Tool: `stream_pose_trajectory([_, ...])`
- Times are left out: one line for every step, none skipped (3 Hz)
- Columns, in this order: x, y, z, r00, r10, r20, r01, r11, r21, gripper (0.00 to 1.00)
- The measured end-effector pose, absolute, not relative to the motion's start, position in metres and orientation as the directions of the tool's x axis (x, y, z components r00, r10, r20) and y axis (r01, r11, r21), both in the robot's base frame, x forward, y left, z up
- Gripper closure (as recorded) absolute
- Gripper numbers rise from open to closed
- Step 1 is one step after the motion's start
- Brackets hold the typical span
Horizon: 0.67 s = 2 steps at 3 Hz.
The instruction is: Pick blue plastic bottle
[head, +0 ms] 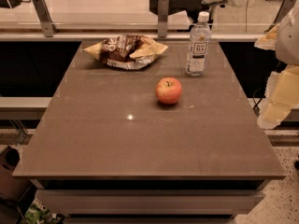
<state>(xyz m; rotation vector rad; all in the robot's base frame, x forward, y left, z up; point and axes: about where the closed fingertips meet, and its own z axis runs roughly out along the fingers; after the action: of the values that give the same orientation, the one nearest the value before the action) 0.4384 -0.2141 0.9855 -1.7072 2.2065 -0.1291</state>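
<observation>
So: gripper far rt, bottle label illegible

Cream claw at right; red apple

At the right edge, beside the table, the pincer is showing only as an indistinct pale mass, the frame cutting off its outer side. On the bottle, the label's dark print is coming out too small to read; lettering on the crumpled bag likewise.
</observation>
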Motion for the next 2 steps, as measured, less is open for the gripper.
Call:
stream_pose_trajectory([0.4384,-0.2141,0.9856,-0.215,-0.953,-0.215,-0.921,0.271,-0.280,0.00])
stream_pose_trajectory([0.4407,-0.2182,0.9918,-0.238,-0.944,-0.228,-0.906,0.300,-0.300,0.00])
